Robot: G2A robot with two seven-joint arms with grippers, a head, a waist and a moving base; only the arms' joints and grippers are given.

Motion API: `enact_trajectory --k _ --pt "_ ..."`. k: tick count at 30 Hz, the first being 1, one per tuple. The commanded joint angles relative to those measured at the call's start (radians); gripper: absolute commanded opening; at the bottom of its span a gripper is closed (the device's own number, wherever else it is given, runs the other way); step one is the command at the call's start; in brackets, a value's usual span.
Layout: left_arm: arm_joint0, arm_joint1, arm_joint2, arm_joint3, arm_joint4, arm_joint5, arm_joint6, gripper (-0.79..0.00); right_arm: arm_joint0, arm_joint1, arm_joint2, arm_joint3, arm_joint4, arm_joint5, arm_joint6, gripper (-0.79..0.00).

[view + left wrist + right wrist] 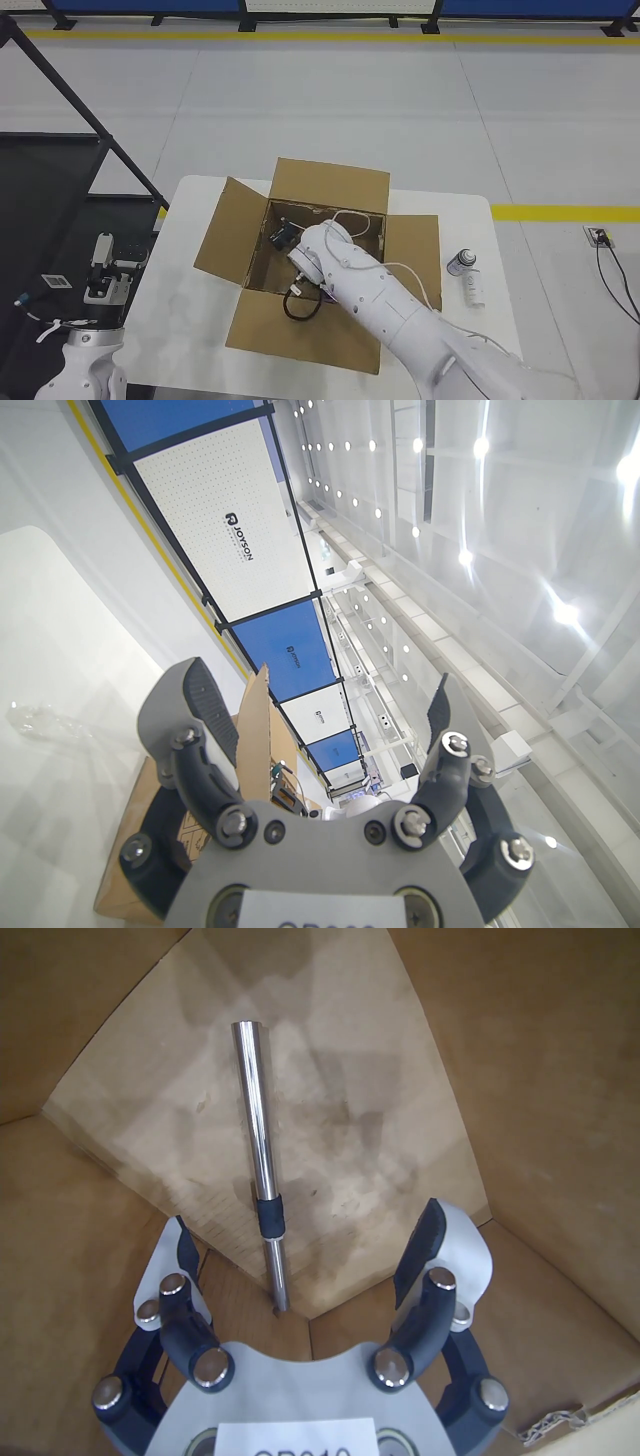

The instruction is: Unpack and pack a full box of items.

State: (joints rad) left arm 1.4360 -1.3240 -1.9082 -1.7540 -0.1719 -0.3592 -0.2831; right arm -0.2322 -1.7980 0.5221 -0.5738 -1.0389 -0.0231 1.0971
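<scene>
An open cardboard box [330,185] stands on the white table [200,330], its flaps folded outward. My right arm leans down into it, and my right gripper [306,1220] hangs open inside, above the brown floor [350,1138]. A shiny metal rod [257,1128] with a black band lies on that floor, one end in a corner; it sits between the fingers' line but below them, untouched. My left gripper [320,675] is open and holds nothing. It points up toward the ceiling, off the table's left side [105,268], with a box flap [255,730] just behind it.
A small can [460,262] and a white bottle [474,288] lie on the table right of the box. A scrap of clear plastic wrap [40,720] rests on the table. A black frame [60,90] stands at the left.
</scene>
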Motion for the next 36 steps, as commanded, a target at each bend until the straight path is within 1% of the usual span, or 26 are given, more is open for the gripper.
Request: enact_trajectory --k 1,8,9,11,12,14,16,18,31,34,36 --pt "0.0 0.0 0.0 0.0 0.0 0.0 0.0 0.0 -0.013 0.001 -0.005 0.0 -0.024 -0.001 -0.023 0.0" --pt "0.0 0.0 0.0 0.0 0.0 0.0 0.0 0.0 -0.032 -0.008 -0.003 0.019 -0.035 -0.028 -0.02 0.0" --pt "0.0 0.0 0.0 0.0 0.0 0.0 0.0 0.0 -0.033 -0.01 -0.002 0.024 -0.034 -0.033 -0.021 -0.015" --pt "0.0 0.0 0.0 0.0 0.0 0.0 0.0 0.0 -0.035 -0.013 0.0 0.032 -0.032 -0.043 -0.022 -0.142" --pt "0.0 0.0 0.0 0.0 0.0 0.0 0.0 0.0 -0.035 -0.016 0.001 0.036 -0.032 -0.048 -0.022 -0.185" --pt "0.0 0.0 0.0 0.0 0.0 0.0 0.0 0.0 -0.035 -0.02 0.003 0.047 -0.03 -0.054 -0.026 -0.231" --pt "0.0 0.0 0.0 0.0 0.0 0.0 0.0 0.0 -0.035 -0.025 0.006 0.061 -0.025 -0.06 -0.032 -0.252" --pt "0.0 0.0 0.0 0.0 0.0 0.0 0.0 0.0 -0.033 -0.029 0.012 0.081 -0.016 -0.068 -0.039 -0.311" --pt "0.0 0.0 0.0 0.0 0.0 0.0 0.0 0.0 -0.018 -0.059 0.037 0.205 0.027 -0.127 -0.088 -0.413" --pt "0.0 0.0 0.0 0.0 0.0 0.0 0.0 0.0 -0.014 -0.065 0.039 0.226 0.029 -0.136 -0.097 -0.459" --pt "0.0 0.0 0.0 0.0 0.0 0.0 0.0 0.0 -0.012 -0.069 0.04 0.238 0.03 -0.143 -0.1 -0.508"
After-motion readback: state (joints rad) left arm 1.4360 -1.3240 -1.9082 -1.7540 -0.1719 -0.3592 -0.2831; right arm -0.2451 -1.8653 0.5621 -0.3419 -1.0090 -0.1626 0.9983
